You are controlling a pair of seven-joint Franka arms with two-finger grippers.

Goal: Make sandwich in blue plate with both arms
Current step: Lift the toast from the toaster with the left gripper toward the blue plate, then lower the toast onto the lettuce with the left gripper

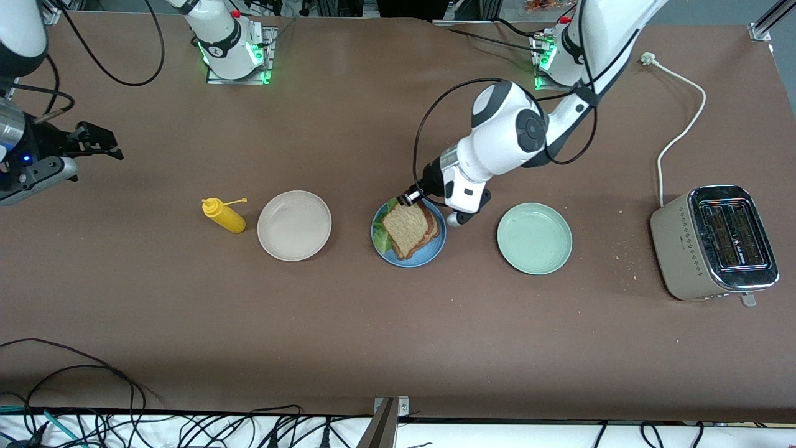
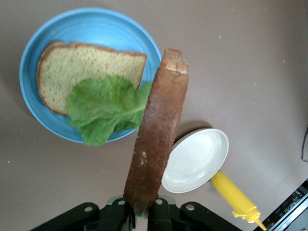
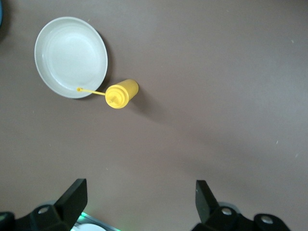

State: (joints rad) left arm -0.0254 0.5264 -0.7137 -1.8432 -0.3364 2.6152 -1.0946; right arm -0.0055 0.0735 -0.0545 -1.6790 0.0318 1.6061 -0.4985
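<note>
Bread slice [image 2: 156, 144] | pinched upright in left jaws, over blue plate [image 2: 125, 33] | right jaws wide

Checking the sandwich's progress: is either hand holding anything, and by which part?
The left hand is shut on the top bread slice, pinching one crust edge, over the blue plate. The right hand is open and holds nothing.

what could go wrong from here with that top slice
1. The left claw pinches the brown bread slice by one edge only, held over the round blue plate; it could sag or tear.
2. Released now, it may land skewed off the ruffled green lettuce leaf and the lower bread slice.
3. The lettuce overhangs the plate rim, so a push could drag it off.
The right claw waits open above the table.
</note>
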